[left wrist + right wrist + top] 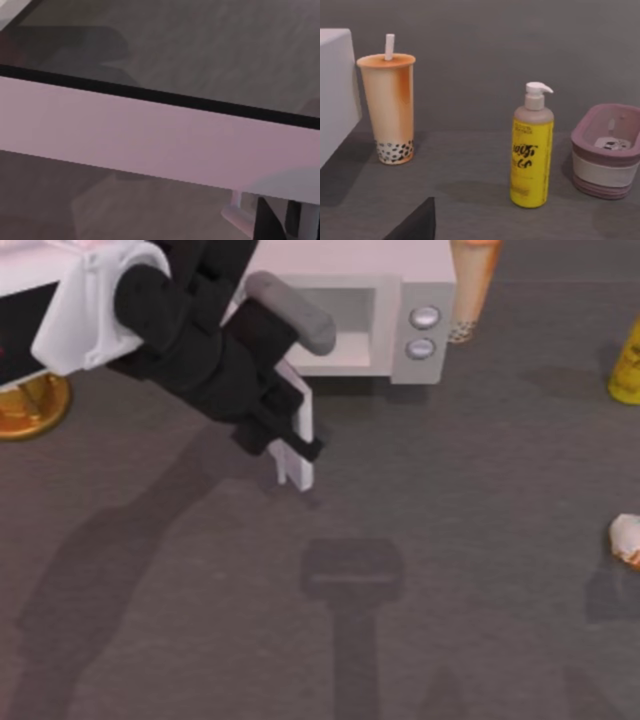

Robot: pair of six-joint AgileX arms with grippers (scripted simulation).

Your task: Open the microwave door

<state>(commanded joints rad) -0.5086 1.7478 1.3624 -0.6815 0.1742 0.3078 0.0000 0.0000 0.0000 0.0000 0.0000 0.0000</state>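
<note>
Most of the swing looks done: the boxy pale grey-white microwave (385,325) shows its cavity, its flat pale door panel (300,440) standing outward, edge-on, between the left gripper's (290,445) clenched fingers.

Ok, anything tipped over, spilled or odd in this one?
Nothing stands out. The microwave door is swung open with the left gripper at its edge; the drink cup and yellow bottle stand upright.

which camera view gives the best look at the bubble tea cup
The right wrist view: the bubble tea cup stands whole there, straw, orange drink and dark pearls all visible. The top view catches only its lower part beside the microwave. The left wrist view doesn't show it.
</note>
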